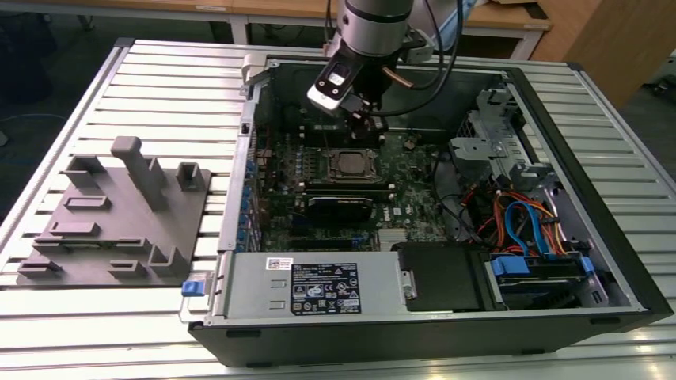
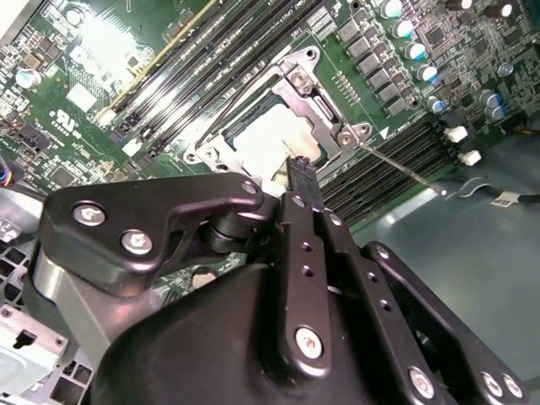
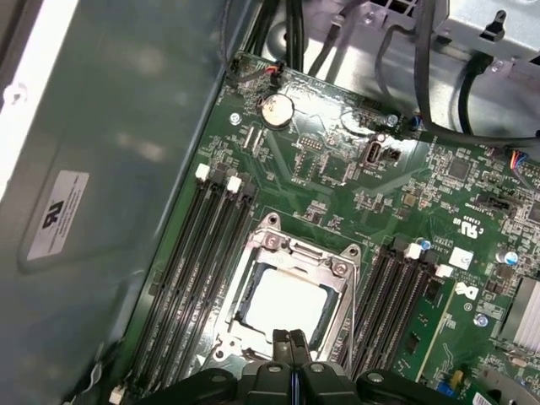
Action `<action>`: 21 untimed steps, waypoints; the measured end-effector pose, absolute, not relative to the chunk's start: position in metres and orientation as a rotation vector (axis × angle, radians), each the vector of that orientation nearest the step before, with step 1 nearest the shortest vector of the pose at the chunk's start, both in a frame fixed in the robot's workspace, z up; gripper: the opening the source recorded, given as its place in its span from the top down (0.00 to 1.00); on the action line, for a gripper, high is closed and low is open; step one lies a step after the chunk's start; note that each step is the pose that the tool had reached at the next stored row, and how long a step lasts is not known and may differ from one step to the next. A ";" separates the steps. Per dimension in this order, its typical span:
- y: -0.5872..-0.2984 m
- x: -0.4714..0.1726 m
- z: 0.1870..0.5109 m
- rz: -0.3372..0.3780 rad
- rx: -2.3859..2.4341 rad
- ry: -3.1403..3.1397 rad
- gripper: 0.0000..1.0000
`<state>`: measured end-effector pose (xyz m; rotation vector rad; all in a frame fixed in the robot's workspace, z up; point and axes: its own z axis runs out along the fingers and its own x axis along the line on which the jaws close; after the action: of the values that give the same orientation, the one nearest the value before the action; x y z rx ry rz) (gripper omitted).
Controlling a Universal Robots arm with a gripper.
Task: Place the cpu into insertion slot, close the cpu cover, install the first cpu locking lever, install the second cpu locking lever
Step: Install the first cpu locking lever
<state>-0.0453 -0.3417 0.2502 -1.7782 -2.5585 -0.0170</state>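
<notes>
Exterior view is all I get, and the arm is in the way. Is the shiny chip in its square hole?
Observer: Yes. In the first wrist view the cpu sits in the insertion slot, silvery top facing up.
Operator: Is the metal lid down on it?
Observer: The cpu cover looks flat down around the chip, which shows through its window.
Operator: Is the claw holding something?
Observer: No. In the first wrist view the gripper is shut with nothing in it, its tip right by the cover's edge.
</notes>
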 end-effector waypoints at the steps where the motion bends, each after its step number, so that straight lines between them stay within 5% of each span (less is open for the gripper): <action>1: -0.342 -0.046 0.250 -0.019 -1.777 -2.561 0.90; 21: -0.342 -0.046 0.250 -0.020 -1.718 -2.603 0.90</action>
<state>-0.0465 -0.3417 0.2502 -1.7180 -2.6030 -0.0200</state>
